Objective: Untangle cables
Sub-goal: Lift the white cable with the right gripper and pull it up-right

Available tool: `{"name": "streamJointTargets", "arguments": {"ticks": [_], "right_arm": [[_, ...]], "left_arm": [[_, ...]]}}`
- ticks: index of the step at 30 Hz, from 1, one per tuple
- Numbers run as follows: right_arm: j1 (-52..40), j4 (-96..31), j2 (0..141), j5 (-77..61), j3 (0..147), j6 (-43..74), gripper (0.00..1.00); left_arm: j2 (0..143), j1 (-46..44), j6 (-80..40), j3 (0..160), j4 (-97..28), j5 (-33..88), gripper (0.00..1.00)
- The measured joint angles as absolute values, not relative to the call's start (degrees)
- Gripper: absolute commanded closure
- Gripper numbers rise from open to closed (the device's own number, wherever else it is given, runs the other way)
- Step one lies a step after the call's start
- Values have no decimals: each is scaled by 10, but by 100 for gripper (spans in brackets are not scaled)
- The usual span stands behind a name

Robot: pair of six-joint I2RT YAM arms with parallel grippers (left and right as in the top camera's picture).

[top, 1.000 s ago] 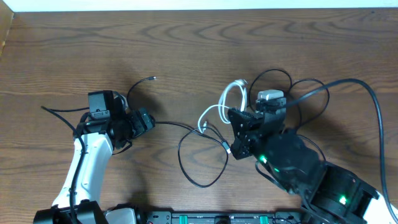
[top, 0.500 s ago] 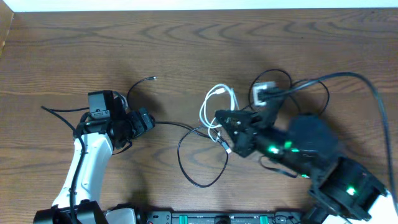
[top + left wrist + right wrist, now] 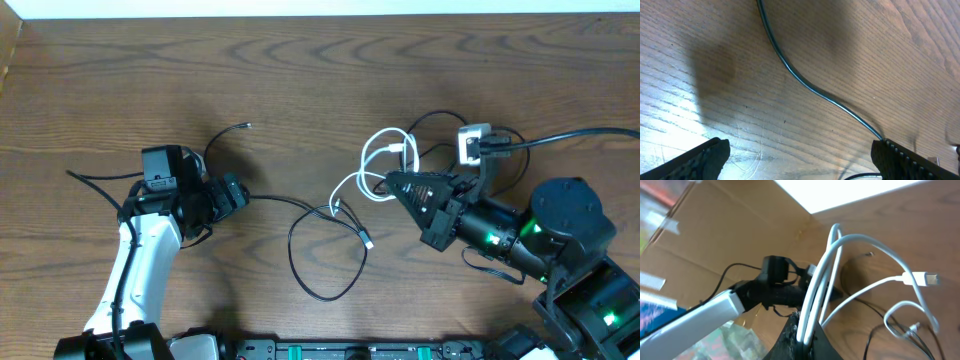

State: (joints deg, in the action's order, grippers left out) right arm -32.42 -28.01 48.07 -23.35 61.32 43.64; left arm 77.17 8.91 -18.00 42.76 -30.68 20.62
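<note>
In the overhead view the white cable hangs in loops from my right gripper, which is shut on it right of centre. The right wrist view shows two white strands pinched between the jaws of this gripper, with a white plug dangling free. The black cable lies on the table in a big loop. It runs left under my left gripper to a small plug. The left gripper is open just above the wood and holds nothing. The black cord lies ahead of its fingers.
Thick black robot cables arc over the table's right side near the right arm. A cardboard wall stands at the table's left edge. The white left arm lies along the front left.
The right arm has swung to the right with the white cable, drawing its loops away from the black loop. The left arm and gripper have not moved.
</note>
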Motion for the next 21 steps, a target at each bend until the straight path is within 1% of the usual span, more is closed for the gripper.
{"name": "streamJointTargets", "arguments": {"ticks": [4, 11, 16, 21], "right_arm": [[-318, -315, 485, -243, 613, 466, 99], [-336, -462, 525, -239, 613, 486, 99], [-377, -470, 576, -253, 613, 488, 99], [-467, -434, 645, -266, 613, 490, 99]], "left_arm": [[772, 89, -180, 428, -307, 206, 4], [772, 89, -180, 428, -307, 206, 4], [772, 89, -180, 428, -307, 206, 4], [772, 89, -180, 428, -307, 206, 4]]}}
